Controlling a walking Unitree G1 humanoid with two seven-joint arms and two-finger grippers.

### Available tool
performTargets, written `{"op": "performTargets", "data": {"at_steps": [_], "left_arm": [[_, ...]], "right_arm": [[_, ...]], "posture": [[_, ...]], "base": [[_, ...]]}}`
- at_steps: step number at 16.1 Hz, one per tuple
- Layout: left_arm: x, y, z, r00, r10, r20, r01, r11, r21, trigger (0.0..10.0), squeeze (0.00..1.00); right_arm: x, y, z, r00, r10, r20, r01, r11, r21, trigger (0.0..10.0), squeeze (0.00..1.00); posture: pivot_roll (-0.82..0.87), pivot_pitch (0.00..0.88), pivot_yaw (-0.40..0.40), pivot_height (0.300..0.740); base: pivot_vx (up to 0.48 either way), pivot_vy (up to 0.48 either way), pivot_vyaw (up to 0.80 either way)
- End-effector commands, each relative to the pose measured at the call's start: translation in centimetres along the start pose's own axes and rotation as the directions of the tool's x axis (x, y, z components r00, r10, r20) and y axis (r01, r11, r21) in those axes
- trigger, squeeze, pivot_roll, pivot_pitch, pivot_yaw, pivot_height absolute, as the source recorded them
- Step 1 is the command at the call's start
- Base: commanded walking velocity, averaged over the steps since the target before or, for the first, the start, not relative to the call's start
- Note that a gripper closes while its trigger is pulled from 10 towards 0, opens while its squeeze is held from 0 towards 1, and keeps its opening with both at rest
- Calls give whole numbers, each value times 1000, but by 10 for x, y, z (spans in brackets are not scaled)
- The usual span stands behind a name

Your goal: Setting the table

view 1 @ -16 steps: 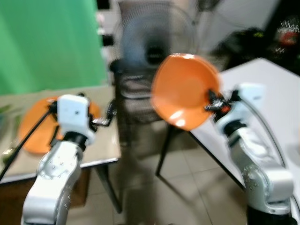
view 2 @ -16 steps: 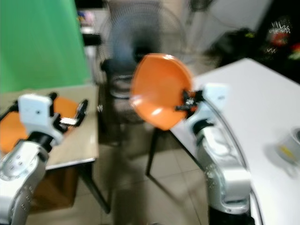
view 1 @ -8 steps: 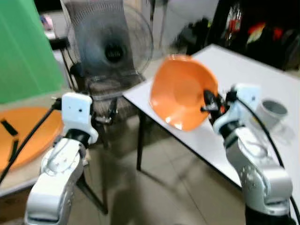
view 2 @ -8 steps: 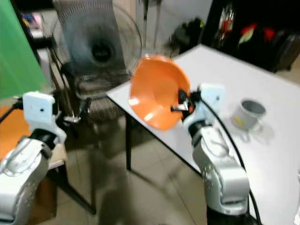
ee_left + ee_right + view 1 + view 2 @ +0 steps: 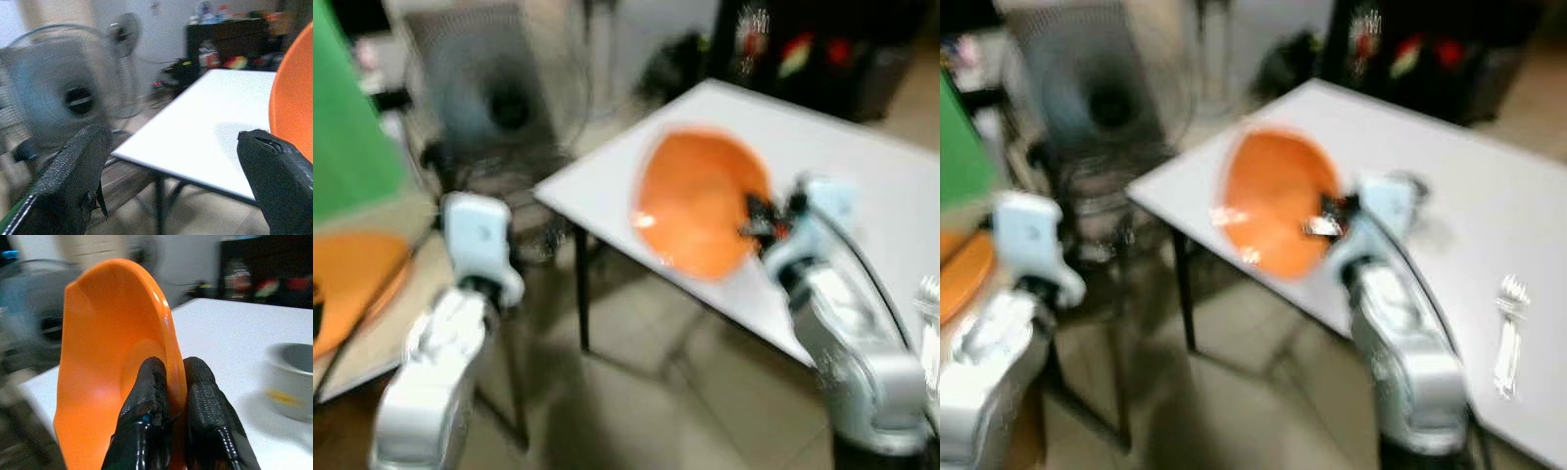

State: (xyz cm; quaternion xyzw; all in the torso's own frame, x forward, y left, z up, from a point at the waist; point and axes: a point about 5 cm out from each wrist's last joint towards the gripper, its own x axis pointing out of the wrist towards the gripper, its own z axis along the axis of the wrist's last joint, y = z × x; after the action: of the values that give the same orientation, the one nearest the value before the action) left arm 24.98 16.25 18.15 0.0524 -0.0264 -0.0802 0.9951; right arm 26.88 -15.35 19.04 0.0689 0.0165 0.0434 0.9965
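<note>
This looks like a lived-in room of a home that doubles as a recording space, not a proper kitchen. A white counter [image 5: 862,166] stands on a tiled floor [image 5: 646,392], a large fan [image 5: 63,93] sits on a dark chair [image 5: 499,181], in front of its backrest, and a second fan [image 5: 122,29] stands against the pale far wall. A dark cabinet [image 5: 230,39] crowded with colourful clutter lines the back, a grey mug [image 5: 293,382] rests on the white counter, and a green backdrop [image 5: 347,127] hangs beside a second, beige counter [image 5: 382,323].
</note>
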Motion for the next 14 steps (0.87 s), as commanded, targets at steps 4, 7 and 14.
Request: {"op": "performTargets", "data": {"at_steps": [4, 7, 14], "left_arm": [[2, 7, 3, 1000, 17, 6, -17, 998, 58, 10000, 0], [3, 6, 2, 1000, 3, -1, -3, 1000, 5, 10000, 0], [5, 5, 2, 1000, 0, -5, 0, 1000, 11, 10000, 0]], "right_arm": [[0, 8, 7, 999, 26, 38, -27, 1000, 11, 10000, 0], [0, 8, 6, 999, 19, 33, -19, 1000, 14, 10000, 0], [1, 8, 3, 1000, 18, 4, -18, 1000, 11, 10000, 0]], "posture": [[-101, 0, -4, 740], [-102, 0, 0, 740], [-102, 0, 5, 740]], "base": [[0, 240, -800], [0, 0, -800], [0, 206, -114]]}}
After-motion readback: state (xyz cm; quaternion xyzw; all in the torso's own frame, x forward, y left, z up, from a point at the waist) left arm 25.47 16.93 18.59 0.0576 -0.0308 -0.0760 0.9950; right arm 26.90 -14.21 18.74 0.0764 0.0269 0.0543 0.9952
